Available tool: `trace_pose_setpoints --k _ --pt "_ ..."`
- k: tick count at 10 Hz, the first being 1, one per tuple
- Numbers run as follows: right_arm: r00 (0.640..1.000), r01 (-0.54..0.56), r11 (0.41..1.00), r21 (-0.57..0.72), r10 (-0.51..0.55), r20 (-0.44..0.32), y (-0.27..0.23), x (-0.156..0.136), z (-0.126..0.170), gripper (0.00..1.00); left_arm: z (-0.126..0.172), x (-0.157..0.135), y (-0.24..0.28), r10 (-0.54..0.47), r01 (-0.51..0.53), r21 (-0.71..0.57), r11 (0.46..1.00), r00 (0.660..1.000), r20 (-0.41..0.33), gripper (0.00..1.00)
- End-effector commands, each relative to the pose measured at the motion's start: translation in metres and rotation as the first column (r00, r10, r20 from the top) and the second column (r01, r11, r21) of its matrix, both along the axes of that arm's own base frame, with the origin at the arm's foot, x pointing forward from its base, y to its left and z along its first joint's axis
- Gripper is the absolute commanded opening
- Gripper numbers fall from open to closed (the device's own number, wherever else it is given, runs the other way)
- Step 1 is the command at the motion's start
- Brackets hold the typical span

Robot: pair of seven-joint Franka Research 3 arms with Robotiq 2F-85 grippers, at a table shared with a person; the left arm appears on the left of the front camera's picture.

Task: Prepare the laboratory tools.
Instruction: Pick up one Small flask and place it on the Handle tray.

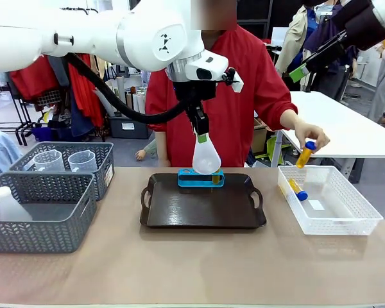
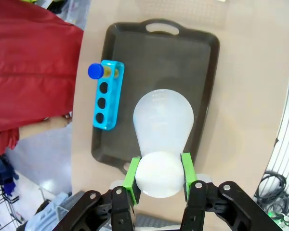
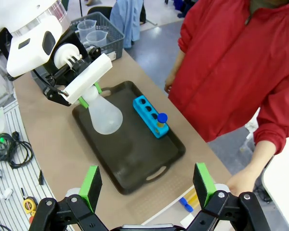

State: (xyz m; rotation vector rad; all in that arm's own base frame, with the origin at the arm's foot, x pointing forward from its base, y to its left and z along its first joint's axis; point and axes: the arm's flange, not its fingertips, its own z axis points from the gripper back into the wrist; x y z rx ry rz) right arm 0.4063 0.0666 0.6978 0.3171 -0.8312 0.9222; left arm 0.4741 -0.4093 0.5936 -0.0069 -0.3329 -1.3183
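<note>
We stand in a robot lab: a white robot arm (image 1: pixel 83 32) at eleven o'clock, a second worktable (image 1: pixel 346 122) at two o'clock.

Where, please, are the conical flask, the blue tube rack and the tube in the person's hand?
conical flask (image 1: pixel 206 158), front view, on its wide lower body.
blue tube rack (image 2: pixel 113 96), left wrist view, on its top face beside the holes.
orange blue-capped tube (image 1: pixel 303 158), front view, on its orange body.

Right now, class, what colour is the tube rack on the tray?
The plastic tube rack is blue; clearest in left wrist view.
</note>
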Motion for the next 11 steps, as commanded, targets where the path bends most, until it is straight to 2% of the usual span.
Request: trace_pose_setpoints --k 1,4,9,11 --pt "1.0 -0.006 1.0 0.009 0.006 0.0 0.0 -0.001 0.0 1.0 0.002 -0.002 0.004 0.033 -0.034 0.029 0.999 0.999 0.032 0.0" --pt "1.0 -0.006 1.0 0.009 0.006 0.0 0.0 -0.001 0.0 1.0 -0.039 0.033 -0.026 -0.087 0.09 0.03 0.996 0.994 -0.072 0.0" --pt "1.0 -0.006 1.0 0.009 0.006 0.0 0.0 -0.001 0.0 1.0 -0.116 0.064 -0.069 -0.166 0.173 0.04 0.984 0.976 -0.141 0.0" --pt "1.0 -0.006 1.0 0.009 0.006 0.0 0.0 -0.001 0.0 1.0 -0.134 0.073 -0.075 -0.187 0.201 0.073 0.977 0.97 -0.156 0.0"
